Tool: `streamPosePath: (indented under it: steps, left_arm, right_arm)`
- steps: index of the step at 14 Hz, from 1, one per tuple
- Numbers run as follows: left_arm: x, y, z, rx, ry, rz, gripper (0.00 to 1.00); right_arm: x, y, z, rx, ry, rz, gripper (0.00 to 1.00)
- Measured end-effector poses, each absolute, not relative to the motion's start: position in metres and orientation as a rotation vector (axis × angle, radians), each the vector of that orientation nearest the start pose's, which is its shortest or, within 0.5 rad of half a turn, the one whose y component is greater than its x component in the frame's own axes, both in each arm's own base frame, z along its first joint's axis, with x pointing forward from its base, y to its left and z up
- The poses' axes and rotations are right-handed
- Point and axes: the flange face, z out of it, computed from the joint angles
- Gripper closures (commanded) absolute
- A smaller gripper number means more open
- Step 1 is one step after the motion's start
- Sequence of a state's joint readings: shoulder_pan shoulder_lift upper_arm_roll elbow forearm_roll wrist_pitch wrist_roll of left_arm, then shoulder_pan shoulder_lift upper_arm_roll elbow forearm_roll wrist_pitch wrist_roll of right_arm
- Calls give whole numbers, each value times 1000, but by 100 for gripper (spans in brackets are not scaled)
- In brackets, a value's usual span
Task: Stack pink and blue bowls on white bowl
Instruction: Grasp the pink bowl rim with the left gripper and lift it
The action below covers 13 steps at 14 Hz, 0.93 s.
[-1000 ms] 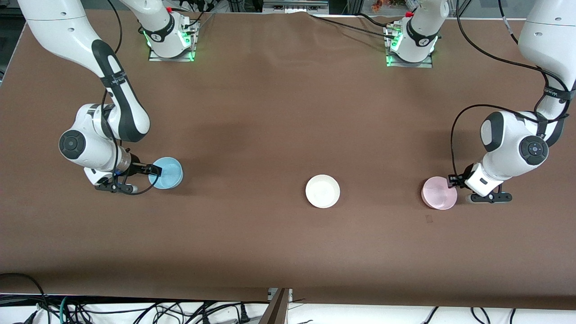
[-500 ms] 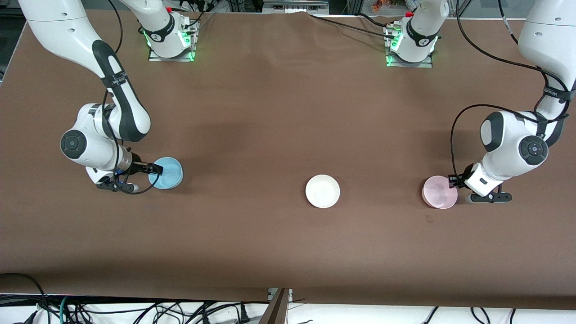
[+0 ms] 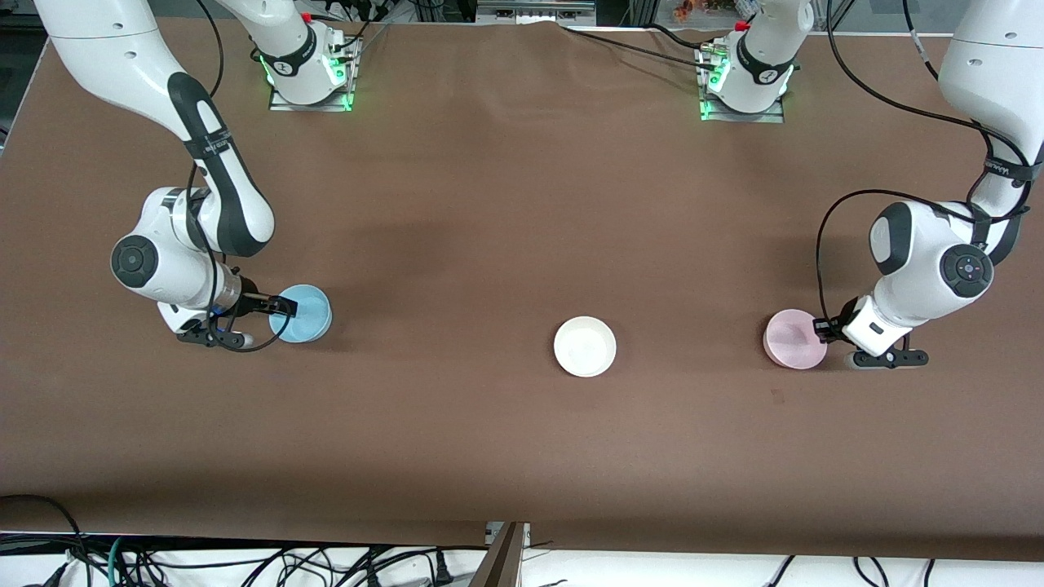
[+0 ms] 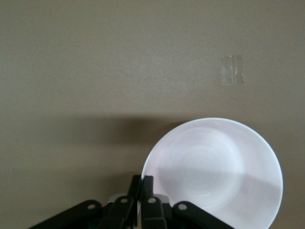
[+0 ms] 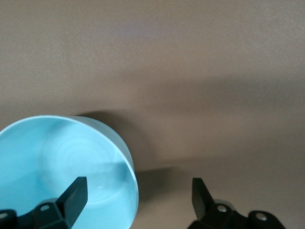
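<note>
Bowls, pink (image 3: 793,340), blue (image 3: 306,314), white (image 3: 585,346), hold nothing.

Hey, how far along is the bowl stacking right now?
Nothing is stacked yet: the small round white plastic bowl sits alone mid-table. In hand: the left end effector is shut on the rim of the pale pink plastic bowl, and the right end effector is open, one finger inside the light blue plastic bowl and one outside its rim. Still to do: close on blue, carry both bowls over and stack them.
</note>
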<state>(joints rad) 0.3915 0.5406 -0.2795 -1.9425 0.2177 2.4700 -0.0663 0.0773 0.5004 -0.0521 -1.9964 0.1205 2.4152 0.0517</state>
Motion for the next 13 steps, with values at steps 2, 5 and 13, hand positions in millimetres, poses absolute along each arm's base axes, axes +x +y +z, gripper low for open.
streamPosePath:
  steps: [2, 5, 13]
  left_arm:
    - [618, 74, 213, -3147, -71, -30, 100]
    - [618, 74, 213, -3147, -71, -30, 100]
    - [632, 28, 237, -3177, -208, -105, 100]
  right_arm:
    - [600, 18, 200, -3085, 179, 127, 18]
    - [600, 19, 200, -3084, 182, 127, 21]
    - [601, 20, 201, -3084, 181, 120, 21]
